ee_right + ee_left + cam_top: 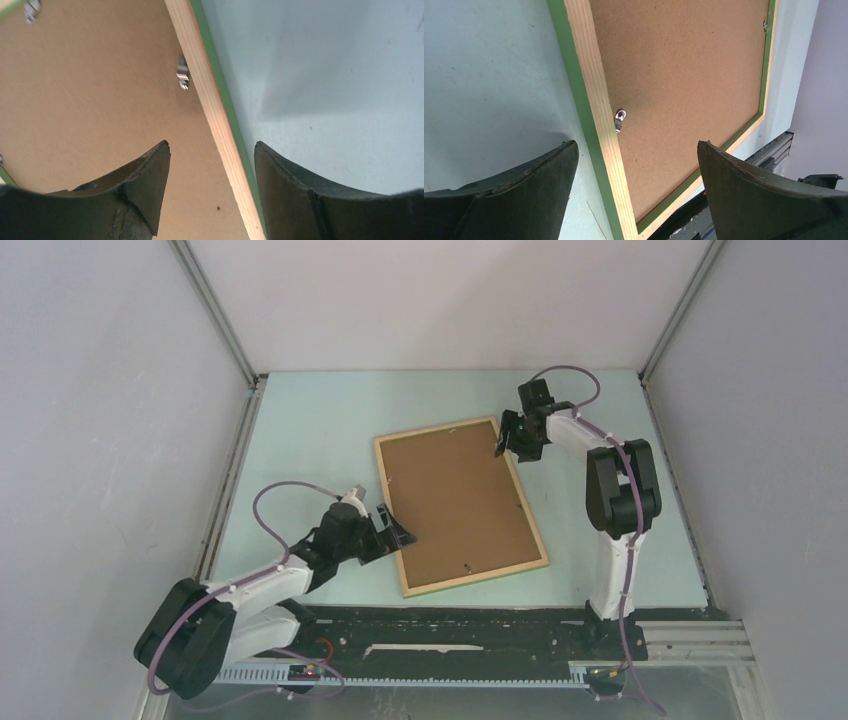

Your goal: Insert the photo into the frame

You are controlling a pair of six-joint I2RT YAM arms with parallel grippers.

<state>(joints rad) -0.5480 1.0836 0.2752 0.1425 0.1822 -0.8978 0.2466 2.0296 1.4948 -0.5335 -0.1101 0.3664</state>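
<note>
The frame (pixel 475 577) lies flat in the middle of the table with its light wood face up and a green edge showing. The photo (pixel 460 500) fills its opening, brown board back up; the picture side is hidden. My left gripper (pixel 397 530) is open at the frame's left rail. In the left wrist view this gripper (pixel 636 145) straddles the rail (pixel 596 100), one finger over the table and one over the board (pixel 684 75). My right gripper (pixel 507 443) is open at the frame's far right rail. The right wrist view has it (pixel 211 145) straddling that rail (pixel 200 65).
Small metal tabs (pixel 619 120) (pixel 182 72) sit on the board along the rails. The pale green tabletop (pixel 300 420) is walled on the left, back and right. A black base strip (pixel 450 625) runs along the near edge under both arms.
</note>
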